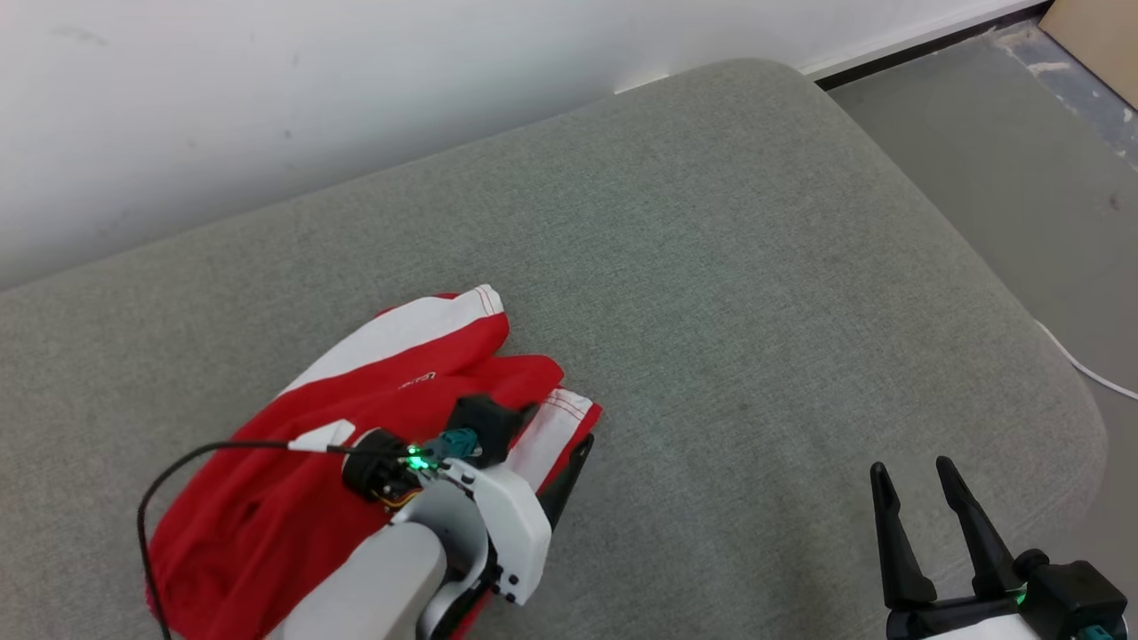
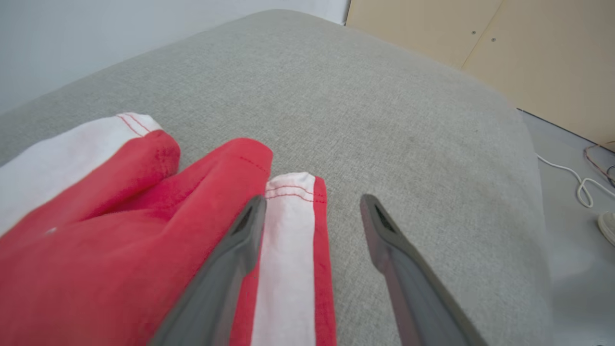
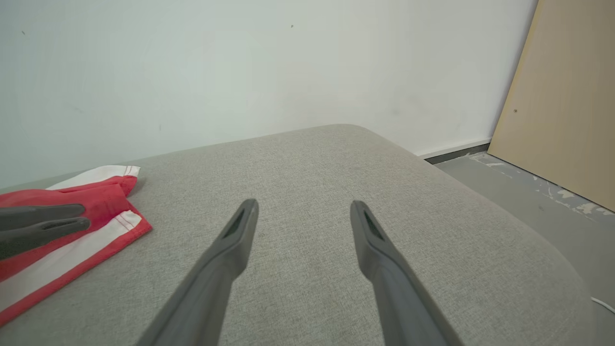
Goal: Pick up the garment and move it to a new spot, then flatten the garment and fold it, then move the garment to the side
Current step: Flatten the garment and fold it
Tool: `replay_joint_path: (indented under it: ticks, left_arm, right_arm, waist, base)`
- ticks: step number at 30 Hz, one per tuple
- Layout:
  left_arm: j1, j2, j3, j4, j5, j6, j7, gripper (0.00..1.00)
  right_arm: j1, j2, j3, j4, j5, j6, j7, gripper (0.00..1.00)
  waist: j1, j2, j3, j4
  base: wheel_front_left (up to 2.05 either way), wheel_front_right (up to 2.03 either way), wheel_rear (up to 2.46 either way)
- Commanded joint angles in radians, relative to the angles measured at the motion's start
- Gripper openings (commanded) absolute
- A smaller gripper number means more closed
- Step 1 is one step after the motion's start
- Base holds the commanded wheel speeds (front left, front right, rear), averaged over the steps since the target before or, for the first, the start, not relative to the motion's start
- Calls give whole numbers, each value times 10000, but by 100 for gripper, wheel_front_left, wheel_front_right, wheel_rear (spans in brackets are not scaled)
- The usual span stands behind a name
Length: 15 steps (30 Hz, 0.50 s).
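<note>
The garment (image 1: 382, 373) is a red cloth with white stripes, lying rumpled at the near left of the grey cushion (image 1: 729, 267). My left gripper (image 1: 560, 427) hovers low over its right corner, open. In the left wrist view the left gripper (image 2: 313, 202) straddles the garment's (image 2: 120, 230) striped hem: one finger lies over the cloth, the other over bare cushion. My right gripper (image 1: 920, 476) stands open at the near right, apart from the cloth, with nothing between its fingers. The right wrist view has the right gripper (image 3: 303, 205) above bare cushion and the garment (image 3: 96, 226) off to its left.
A white wall runs behind the cushion. Grey floor (image 1: 1005, 151) lies to the right, with a white cable (image 1: 1085, 366) and a wooden panel (image 1: 1098, 36). The left wrist view takes in a shoe (image 2: 608, 226) and more cables (image 2: 584, 185) on the floor.
</note>
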<state>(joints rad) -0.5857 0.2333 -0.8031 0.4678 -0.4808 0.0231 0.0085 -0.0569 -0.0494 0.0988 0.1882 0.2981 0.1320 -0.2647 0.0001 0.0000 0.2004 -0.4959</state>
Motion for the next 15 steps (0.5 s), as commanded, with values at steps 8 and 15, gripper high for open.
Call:
replay_joint_path:
  ticks: [8,15]
  left_arm:
    - [-989,-228,-300,1362,463,-215,-85,90]
    - [-1208,-476,-528,1595,546,-314,-268,94]
  right_arm:
    - [-247,-28,214,26,127,-26,9,100]
    - [-158,-26,205,42,115,-26,9,100]
  waist:
    - [-1,0,229,-109]
    - [-1,0,261,-179]
  base:
    - [0,0,0]
    - [0,0,0]
